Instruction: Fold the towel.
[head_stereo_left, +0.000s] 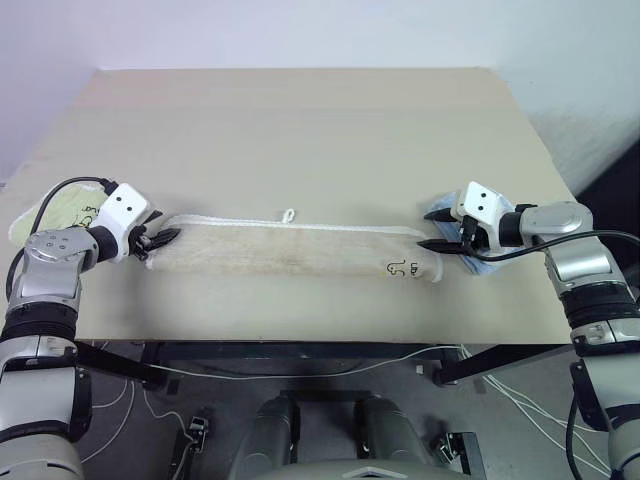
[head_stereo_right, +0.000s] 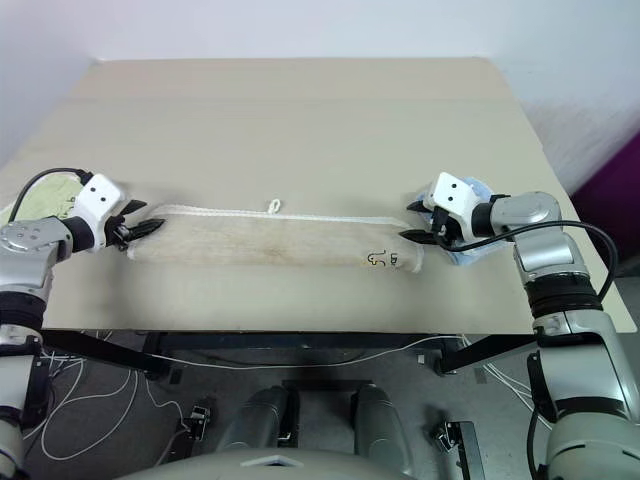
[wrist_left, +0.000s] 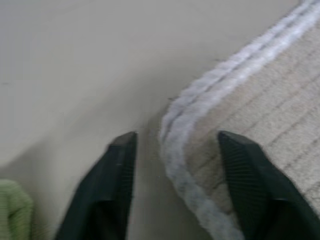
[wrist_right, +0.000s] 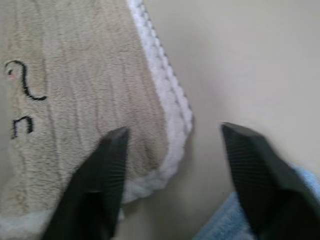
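At the far left of the desk (head_stereo_left: 300, 120), a light-green folded towel (head_stereo_left: 62, 213) is seen, partly hidden behind the left arm. Just beside it, the left gripper (head_stereo_left: 165, 238) is held at the left end of the towel (head_stereo_left: 290, 252), its fingers (wrist_left: 112, 190) spread apart and nothing grasped; in the left wrist view the white corded edge is seen lying between the two fingers, with a scrap of green at one corner.

The towel is laid flat near the front edge of the desk as a long, narrow band stretched from one gripper to the other. It is beige terry cloth, trimmed along its far edge with white cord, from which a small loop (head_stereo_left: 289, 215) is raised near the middle. A small dark printed logo (head_stereo_left: 402, 267) is borne near the right end; its curly strokes cannot be read as letters. In the right wrist view a faint pink speck is shown beside one stroke.

At the right end, the right gripper (head_stereo_left: 446, 249) is set with its fingers (wrist_right: 102, 175) released and wide apart, one over the towel's corner, the other over bare desk. A light-blue folded towel (head_stereo_left: 478, 262) is seen under this gripper.
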